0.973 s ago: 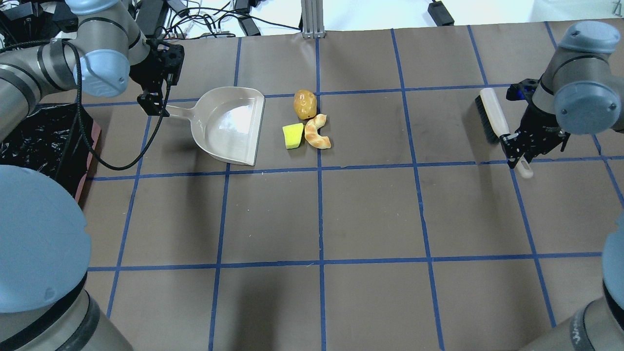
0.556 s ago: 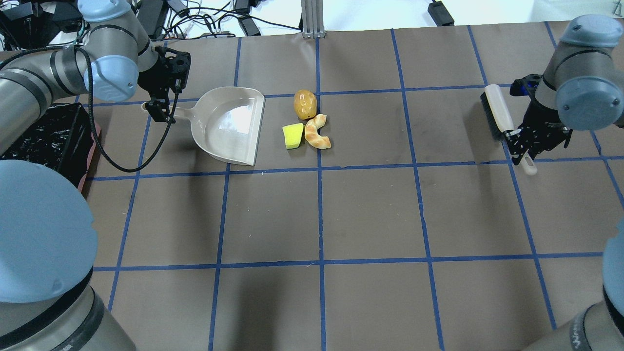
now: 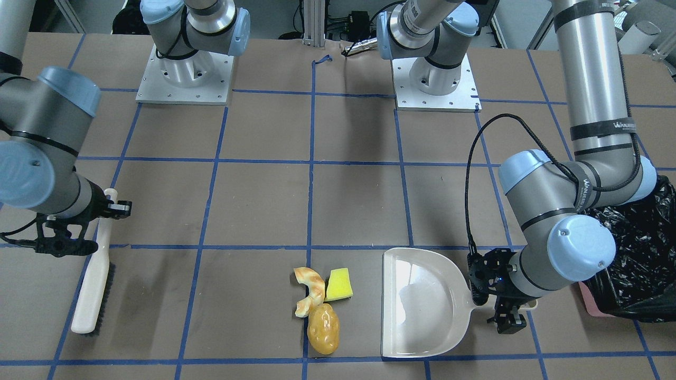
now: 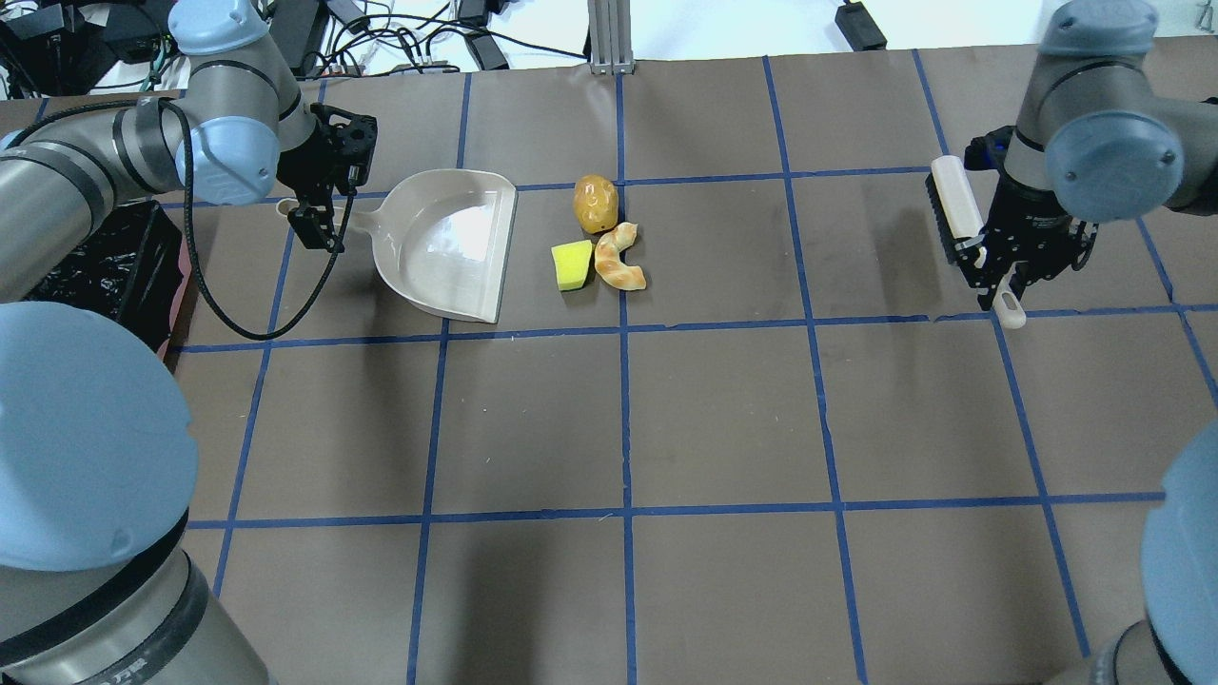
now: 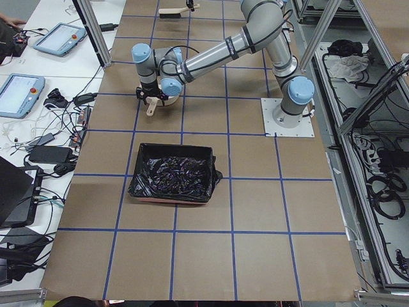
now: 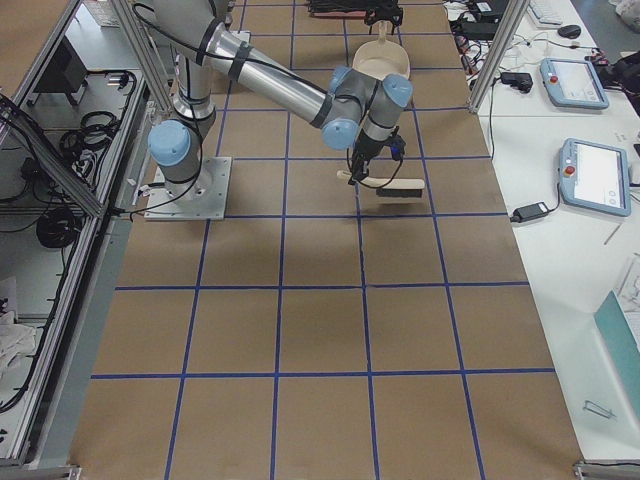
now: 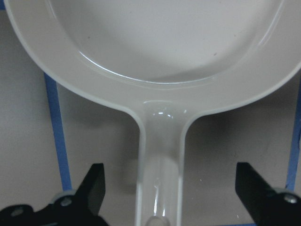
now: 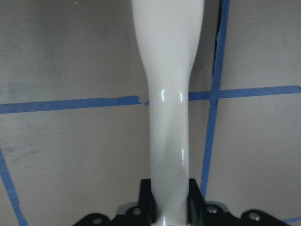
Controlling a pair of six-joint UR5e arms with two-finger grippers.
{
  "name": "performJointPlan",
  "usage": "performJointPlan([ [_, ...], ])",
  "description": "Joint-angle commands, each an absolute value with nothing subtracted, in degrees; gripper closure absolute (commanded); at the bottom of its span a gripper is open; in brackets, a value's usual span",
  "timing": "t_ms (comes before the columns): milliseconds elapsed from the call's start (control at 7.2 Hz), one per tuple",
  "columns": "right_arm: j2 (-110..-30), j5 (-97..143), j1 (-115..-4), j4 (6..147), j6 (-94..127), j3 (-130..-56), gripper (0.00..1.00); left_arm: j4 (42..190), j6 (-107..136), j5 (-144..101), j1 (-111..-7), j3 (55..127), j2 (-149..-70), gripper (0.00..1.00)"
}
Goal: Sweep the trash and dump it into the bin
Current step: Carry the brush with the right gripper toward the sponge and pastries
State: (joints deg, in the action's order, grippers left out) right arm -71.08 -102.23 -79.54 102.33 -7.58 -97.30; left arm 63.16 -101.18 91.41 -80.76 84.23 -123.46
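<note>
The trash lies in a cluster: a yellow sponge (image 4: 571, 265) (image 3: 339, 284), a tan bread piece (image 4: 618, 262) (image 3: 311, 290) and a potato-shaped lump (image 4: 596, 203) (image 3: 323, 328). The cream dustpan (image 4: 447, 243) (image 3: 422, 301) lies just left of them, mouth toward them. My left gripper (image 4: 326, 217) (image 7: 171, 193) is open and straddles the dustpan handle (image 7: 160, 155) without touching it. My right gripper (image 4: 994, 271) (image 8: 169, 202) is shut on the white handle of a black-bristled brush (image 4: 954, 205) (image 3: 95, 274) at the far right. The bin (image 4: 105, 276) (image 3: 634, 264) stands at the table's left edge.
The brown table paper carries a blue tape grid (image 4: 623, 419). A black cable (image 4: 238, 328) loops down from my left wrist beside the dustpan. Cables and power bricks (image 4: 428, 38) lie beyond the far edge.
My left gripper has come slightly lower over the dustpan handle. My right gripper has carried the brush farther back and slightly left, turning it more upright in view.
</note>
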Motion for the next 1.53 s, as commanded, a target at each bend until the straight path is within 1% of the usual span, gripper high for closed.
performJointPlan([
  [0,-71.63,-103.18,-87.85,101.43,0.93,-96.95,0.96,63.11,-102.21,91.05,-81.12,84.2,-124.27,0.0],
  [278,-71.11,-105.03,-95.33,100.38,10.15,-96.25,0.97,63.11,-103.45,90.97,-81.04,84.2,-125.5,0.0],
  [417,-70.76,-105.73,-97.62,98.2,13.15,-94.67,0.97,63.19,-103.27,90.88,-81.21,84.2,-125.51,0.0],
  [834,-64.62,-103.55,-104.65,89.67,22.92,-86.42,1.0,63.19,-103.62,87.54,-81.21,84.29,-126.12,0.03],
  [1112,-61.71,-101.34,-107.48,89.47,25.49,-83.51,1.0,63.11,-103.71,87.45,-80.95,84.2,-126.21,0.11],
  [1251,-60.48,-100.29,-108.1,89.39,25.66,-81.67,1.0,63.11,-103.71,87.63,-80.86,84.2,-126.12,0.2],
  [1390,-59.69,-99.94,-109.32,89.47,25.66,-81.39,1.0,62.93,-103.71,87.8,-80.95,84.2,-126.12,0.37],
])
